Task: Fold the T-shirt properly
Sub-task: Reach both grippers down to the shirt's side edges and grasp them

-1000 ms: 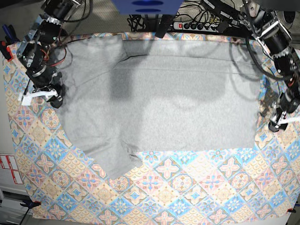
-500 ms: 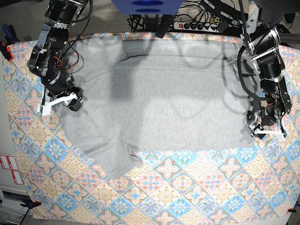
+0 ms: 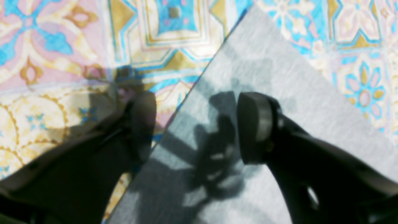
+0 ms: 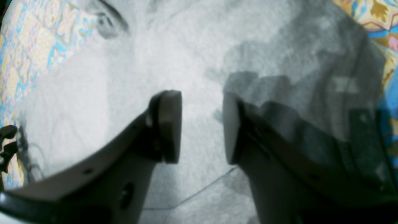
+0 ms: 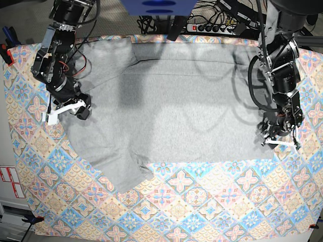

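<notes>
The light grey T-shirt [image 5: 176,111] lies spread flat, plain side up, on the patterned tablecloth [image 5: 202,201]. One sleeve points toward the table's front left. My right gripper [image 5: 68,112] hovers over the shirt's left edge. In the right wrist view it [image 4: 202,124] is open, with only grey knit [image 4: 155,62] under and between its fingers. My left gripper [image 5: 278,142] is at the shirt's lower right corner. In the left wrist view it [image 3: 197,127] is open and straddles the shirt's edge [image 3: 264,62], one finger over the tablecloth [image 3: 46,46] and the other over the fabric.
A power strip [image 5: 217,27] and cables lie behind the table's far edge, beside a blue object [image 5: 156,6]. The tablecloth reaches the table's edges on all sides. Red-and-white labels [image 5: 10,181] sit on a white surface at the left.
Both arms have swung inward. The right gripper moved from beside the table's left edge onto the shirt's left side. The left gripper moved from the right edge to the shirt's lower right corner.
</notes>
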